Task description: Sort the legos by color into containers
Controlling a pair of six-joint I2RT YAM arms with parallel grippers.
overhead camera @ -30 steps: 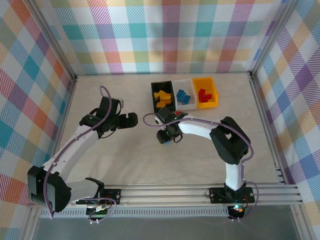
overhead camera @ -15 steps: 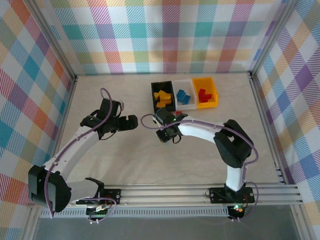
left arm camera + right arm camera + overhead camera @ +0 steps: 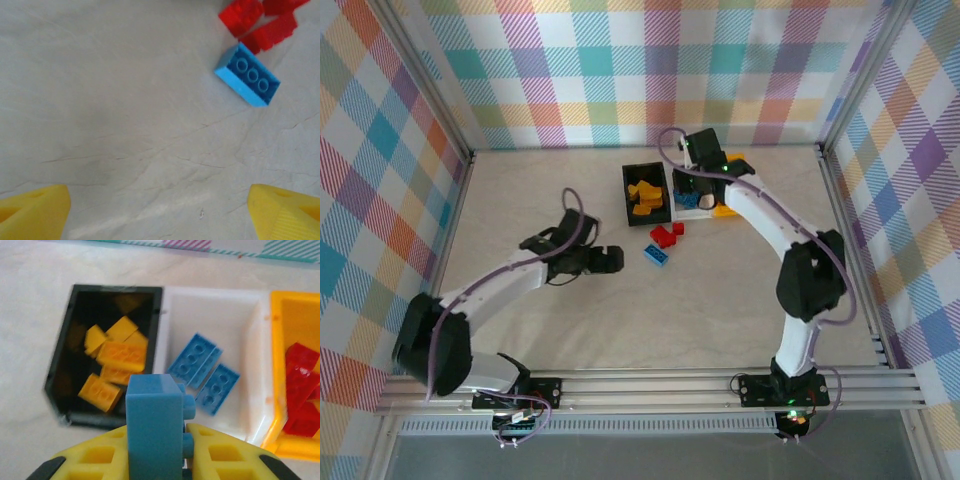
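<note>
Clamping a blue lego (image 3: pixel 152 425) between yellow fingers (image 3: pixel 220 452), the right gripper (image 3: pixel 160 445) hangs over the near edge of the bin row; studs face 3 o'clock. From the held piece in the right wrist view:
- black bin (image 3: pixel 112 288) at 10 o'clock, yellow-orange bricks (image 3: pixel 117 357) inside
- white bin (image 3: pixel 215 305) at 12-1 o'clock, 2 blue plates (image 3: pixel 195 360) lying flat inside
- yellow-orange bin (image 3: pixel 295 325) at 2 o'clock, red bricks (image 3: pixel 300 385) inside

Left gripper (image 3: pixel 160 215) is spread wide and holds nothing, low over bare table (image 3: pixel 125 125). A loose blue brick (image 3: pixel 247 75) sits at 1 o'clock from it, studs down. A cluster of loose red bricks (image 3: pixel 272 32) lies just past that, same bearing, close beside the blue. In the top view this loose group (image 3: pixel 663 240) lies at 6 o'clock of the bins, apart from them.
</note>
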